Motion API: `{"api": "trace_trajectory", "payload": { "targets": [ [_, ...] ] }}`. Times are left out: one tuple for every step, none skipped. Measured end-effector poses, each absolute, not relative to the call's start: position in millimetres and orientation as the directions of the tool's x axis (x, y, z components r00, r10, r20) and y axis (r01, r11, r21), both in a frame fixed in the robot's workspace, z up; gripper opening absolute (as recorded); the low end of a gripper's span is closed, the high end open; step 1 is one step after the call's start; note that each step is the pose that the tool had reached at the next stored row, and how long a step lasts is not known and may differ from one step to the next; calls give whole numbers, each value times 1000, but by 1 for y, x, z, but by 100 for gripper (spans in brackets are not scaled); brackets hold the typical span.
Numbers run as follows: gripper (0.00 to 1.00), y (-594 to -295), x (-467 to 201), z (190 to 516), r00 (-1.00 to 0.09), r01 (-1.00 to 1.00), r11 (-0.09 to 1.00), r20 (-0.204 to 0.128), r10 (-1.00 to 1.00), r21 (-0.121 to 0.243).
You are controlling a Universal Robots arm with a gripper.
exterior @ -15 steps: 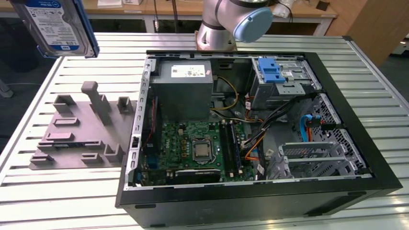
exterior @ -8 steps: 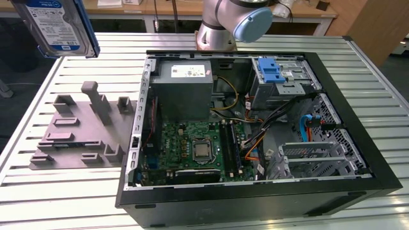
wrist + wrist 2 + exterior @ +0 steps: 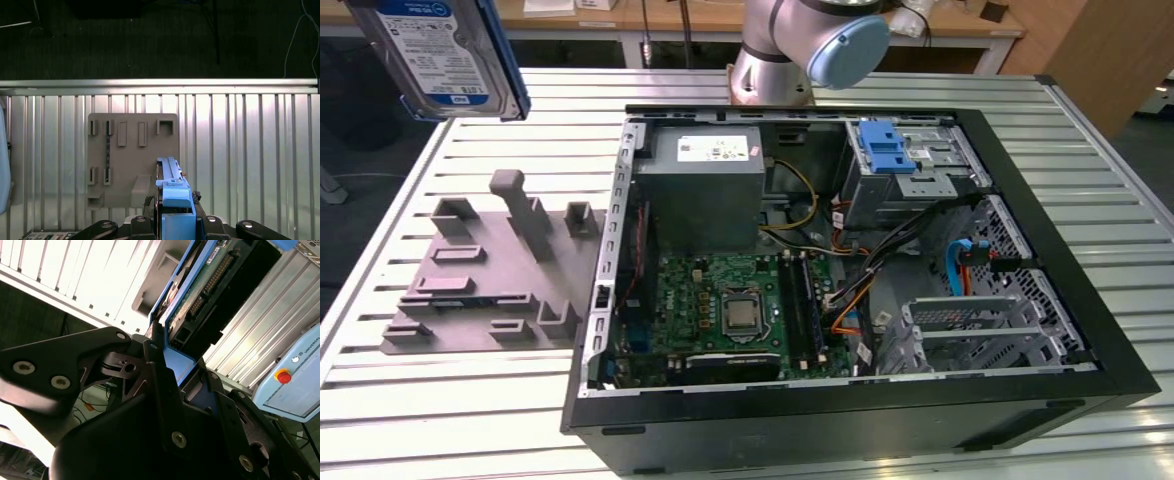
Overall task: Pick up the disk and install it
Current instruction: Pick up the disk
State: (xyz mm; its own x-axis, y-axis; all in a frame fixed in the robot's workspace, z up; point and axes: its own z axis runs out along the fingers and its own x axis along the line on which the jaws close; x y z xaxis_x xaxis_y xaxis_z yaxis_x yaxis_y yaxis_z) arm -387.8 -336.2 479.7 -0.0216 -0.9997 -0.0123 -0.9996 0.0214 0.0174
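Observation:
The disk (image 3: 438, 55), silver-grey with a white-and-blue label and a blue carrier, hangs high in the air at the exterior view's far left, above the slatted table. In the first wrist view the disk (image 3: 172, 186) is seen edge-on, with my gripper (image 3: 175, 222) shut on its blue carrier. The second wrist view has the disk (image 3: 200, 287) rising out of the gripper (image 3: 180, 365), whose black fingers (image 3: 152, 347) clamp the carrier. The open computer case (image 3: 1067, 250) lies to the exterior view's right of the disk, with a drive bay and blue latch (image 3: 891, 150) in its far corner.
A grey moulded fixture (image 3: 494, 270) rests on the slatted table (image 3: 454, 420) beside the case, directly below the disk; it is also seen as the fixture (image 3: 132, 150). The arm's base (image 3: 787, 50) stands behind the case. A light blue pendant with a red button (image 3: 292, 377) sits off the table.

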Motion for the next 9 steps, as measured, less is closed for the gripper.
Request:
{"api": "trace_trajectory", "payload": {
  "targets": [
    [36, -336, -388, 480, -22, -1000, 21, -12, -1000, 17],
    [36, -336, -387, 480, -22, -1000, 21, -12, -1000, 17],
    [36, -336, -387, 480, -22, -1000, 21, -12, -1000, 17],
    [36, -336, -387, 480, -22, -1000, 21, -12, -1000, 17],
    [36, -336, -386, 480, -22, -1000, 21, -12, -1000, 17],
    [36, -336, -386, 480, -22, -1000, 21, -12, -1000, 17],
    [36, -336, -386, 480, -22, -1000, 21, -12, -1000, 17],
    [36, -336, -386, 480, -22, -1000, 21, -12, -1000, 17],
    [36, -336, -385, 480, -22, -1000, 21, -12, -1000, 17]
  ]
}}
